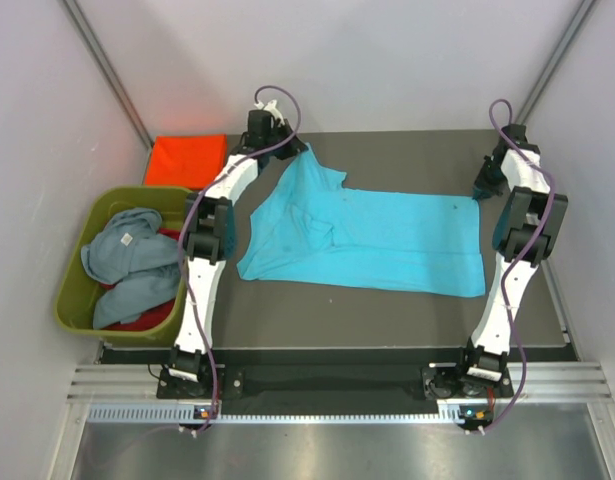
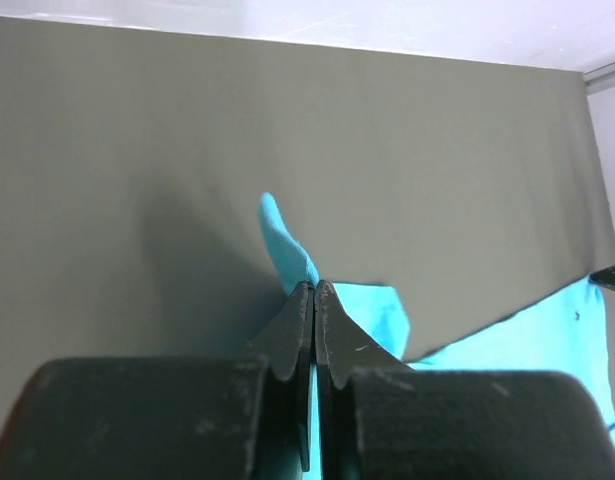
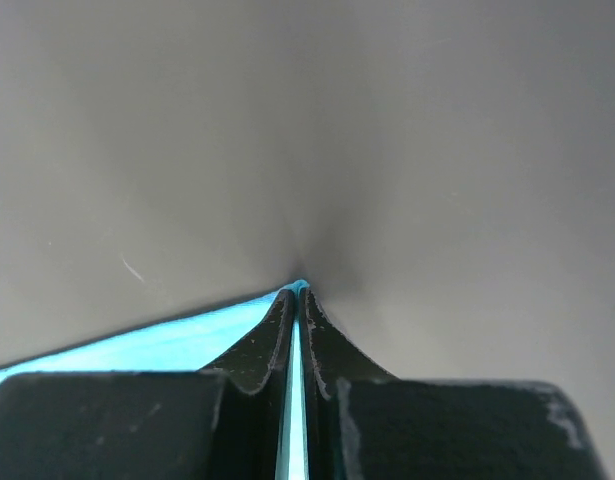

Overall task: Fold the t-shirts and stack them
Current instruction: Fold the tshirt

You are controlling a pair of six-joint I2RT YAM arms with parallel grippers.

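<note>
At counter (image 1: pixel 367 312) centre, turquoise t-shirt (image 1: pixel 377 240) is lying half-spread, left jaws and right jaws each pinching a far corner. Orange-red t-shirt (image 1: pixel 187 158) is sitting folded at 11 o'clock. Grey-blue t-shirt (image 1: pixel 127 255) and red t-shirt (image 1: pixel 137 325) are lying crumpled in tub (image 1: pixel 72 300) at 9 o'clock.

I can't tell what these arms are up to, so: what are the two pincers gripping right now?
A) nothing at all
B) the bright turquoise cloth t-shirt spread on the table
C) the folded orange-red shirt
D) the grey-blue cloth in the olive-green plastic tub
B: each wrist view shows turquoise fabric pinched in shut jaws, the left pincer and right pincer both holding the bright turquoise cloth t-shirt.
</note>
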